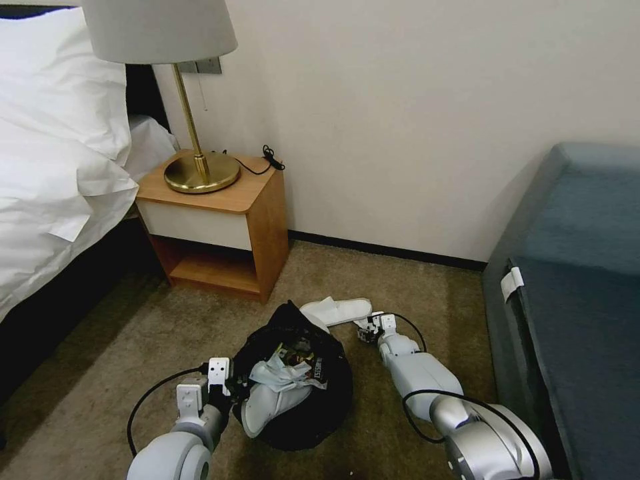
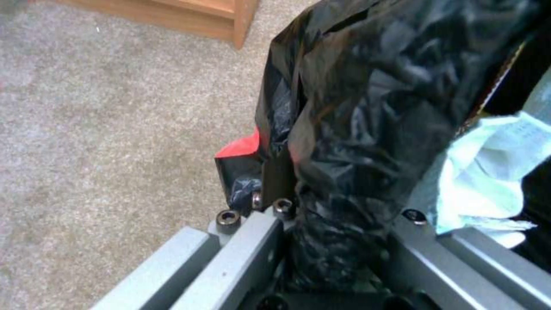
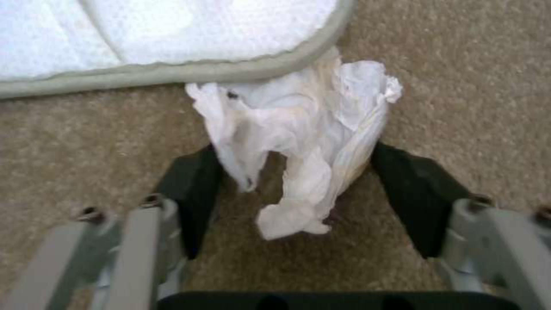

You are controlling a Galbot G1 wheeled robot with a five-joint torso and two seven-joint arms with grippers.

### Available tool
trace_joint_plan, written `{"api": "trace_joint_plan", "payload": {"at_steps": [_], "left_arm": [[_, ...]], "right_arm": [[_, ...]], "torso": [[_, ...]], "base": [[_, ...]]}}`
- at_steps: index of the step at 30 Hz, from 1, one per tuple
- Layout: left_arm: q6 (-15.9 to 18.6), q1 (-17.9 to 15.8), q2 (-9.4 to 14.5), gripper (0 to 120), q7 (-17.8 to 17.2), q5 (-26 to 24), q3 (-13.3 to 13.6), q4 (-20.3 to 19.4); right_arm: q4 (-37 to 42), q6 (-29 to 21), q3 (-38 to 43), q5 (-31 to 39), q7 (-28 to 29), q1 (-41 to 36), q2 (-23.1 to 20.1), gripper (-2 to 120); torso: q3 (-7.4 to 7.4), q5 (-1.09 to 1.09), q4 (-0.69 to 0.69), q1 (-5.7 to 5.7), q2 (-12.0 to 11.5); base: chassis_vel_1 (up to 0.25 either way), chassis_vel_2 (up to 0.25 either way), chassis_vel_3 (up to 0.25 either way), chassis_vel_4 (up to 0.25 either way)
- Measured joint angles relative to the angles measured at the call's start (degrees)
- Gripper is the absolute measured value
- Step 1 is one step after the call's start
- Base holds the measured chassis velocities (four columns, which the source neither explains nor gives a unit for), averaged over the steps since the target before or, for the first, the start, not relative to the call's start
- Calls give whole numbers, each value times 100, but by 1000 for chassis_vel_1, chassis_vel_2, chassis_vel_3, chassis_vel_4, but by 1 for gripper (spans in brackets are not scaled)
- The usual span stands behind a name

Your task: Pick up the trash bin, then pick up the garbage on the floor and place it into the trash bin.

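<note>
A two-armed robot works at clearing litter from a bedroom carpet, between a wooden nightstand [image 1: 220,220] and a blue sofa [image 1: 573,280]. Its left tool [image 1: 230,387] is clamped on the rim of the trash bin [image 1: 300,393], the crinkly black bag [image 2: 367,112] pinched between the jaws, and it holds the bin on the carpet in front of the robot. The bin already carries one white slipper [image 1: 273,403], crumpled pale paper [image 1: 287,377] and some wrappers.

The right tool [image 3: 292,193] is down at the floor just beyond the bin, its dark pads [image 3: 192,189] spread wide on either side of a crumpled white tissue [image 3: 298,133]. The tissue stands between the pads, and I cannot tell whether either pad touches it. The second white slipper [image 1: 337,310] lies on the carpet just behind, its sole edge overlapping the far end of the tissue.

The step in hand appears to be the pickup of the tissue. The next move would call for the pads to close on the tissue alone and lift it clear of the slipper's edge before carrying it across to the bin's mouth. The slipper remains to be collected.
</note>
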Motion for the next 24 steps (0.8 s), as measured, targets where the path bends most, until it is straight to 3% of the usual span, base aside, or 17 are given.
{"api": "trace_joint_plan", "payload": {"at_steps": [5,6,7,8,10,14,15,24], "left_arm": [[-3,-15,-22,0,3,-1,10,14],[-3,-15,-22,0,3,-1,10,14],[-4,-17,-21,0,4,0,6,15],[-5,-19,-19,0,3,0,-1,18],[-6,-15,-11,0,9,-3,-4,18],[-17,-4,2,0,11,-5,-24,18],[-19,-1,5,0,11,-5,-28,18],[-31,-1,3,0,16,0,-23,23]], "right_arm": [[0,18,6,-10,-26,-5,3,39],[0,18,6,-10,-26,-5,3,39],[-7,19,6,-13,-22,3,-3,33],[-18,20,6,-14,-19,12,-12,28],[-16,22,6,-14,-17,16,-19,22],[-18,36,6,-13,-16,16,-40,11],[-16,45,6,-13,-16,9,-45,2],[0,65,6,-17,-2,-13,-58,0]], "torso": [[0,2,3,0,0],[0,2,3,0,0],[1,1,2,0,0],[1,-9,-8,0,0],[1,-4,-9,0,0],[1,-6,-7,0,0],[2,-4,-4,1,0],[2,-2,-2,0,-2]], "base": [[0,0,0,0],[0,0,0,0],[0,0,0,0],[0,0,0,0],[0,0,0,0],[0,0,0,0],[0,0,0,0],[0,0,0,0]]}}
